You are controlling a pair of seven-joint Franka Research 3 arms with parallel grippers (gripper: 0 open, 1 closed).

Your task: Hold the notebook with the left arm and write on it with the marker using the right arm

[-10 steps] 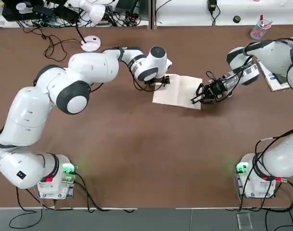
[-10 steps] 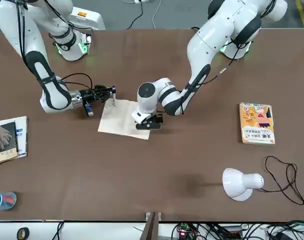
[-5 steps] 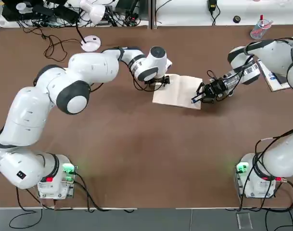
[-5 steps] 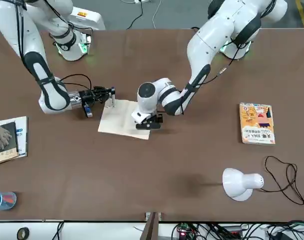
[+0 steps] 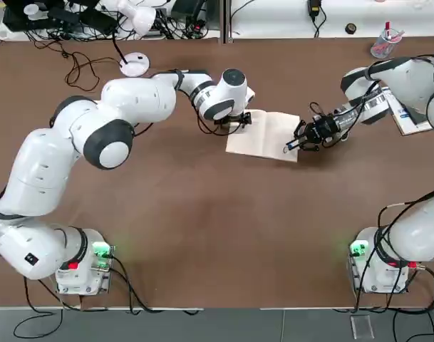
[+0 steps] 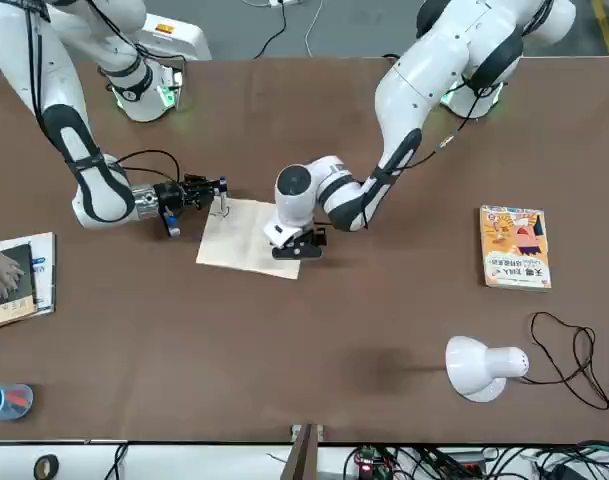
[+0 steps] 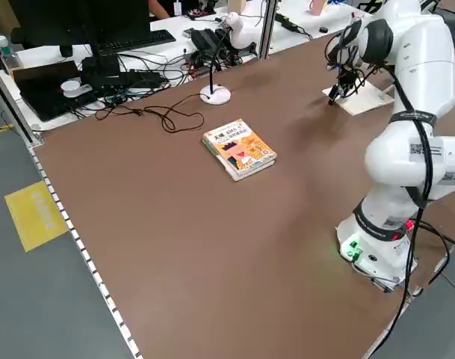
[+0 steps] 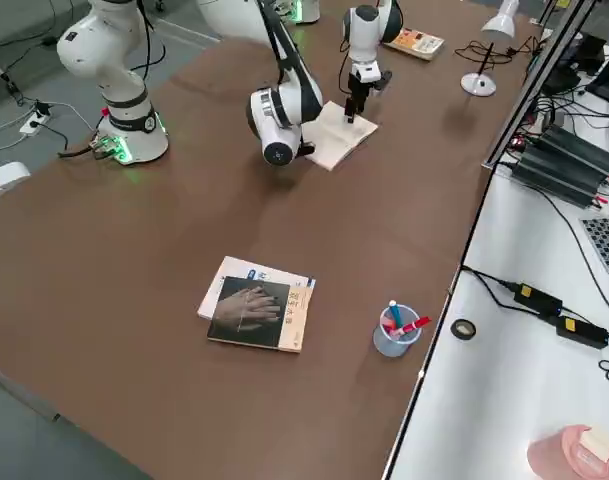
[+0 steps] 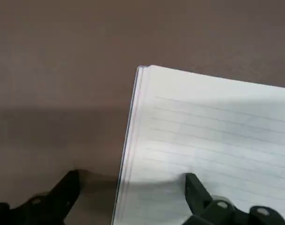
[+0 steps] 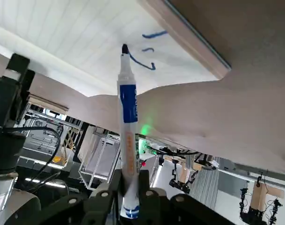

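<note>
Looks like the right gripper [image 10: 130, 176] has crept a touch further right since the earlier frame, while the left arm sits where it was. Right pincer is closed on the marker [image 10: 128, 103], bare dark tip out, up by the right-hand part of the notebook [image 5: 263, 139], toward the far side of the table. Can't tell if the tip is actually on the paper, and that'd be my first worry: too high and the next stroke leaves gaps, too low and it drags the page or twists the pen, since only a narrow bit of barrel is pinched. The blue strokes [image 10: 154, 35] are pretty close to the page's edge too, so more drift right could run ink onto the table [image 5: 202, 214]. Then there's the left gripper [image 9: 134, 177] at the notebook's left side, fingers spread, one over the page and one beyond the edge. Not clear it's pressing at all, so if it isn't, I'd bet the notebook swivels under the pen, especially with that loose page edge curling up.
</note>
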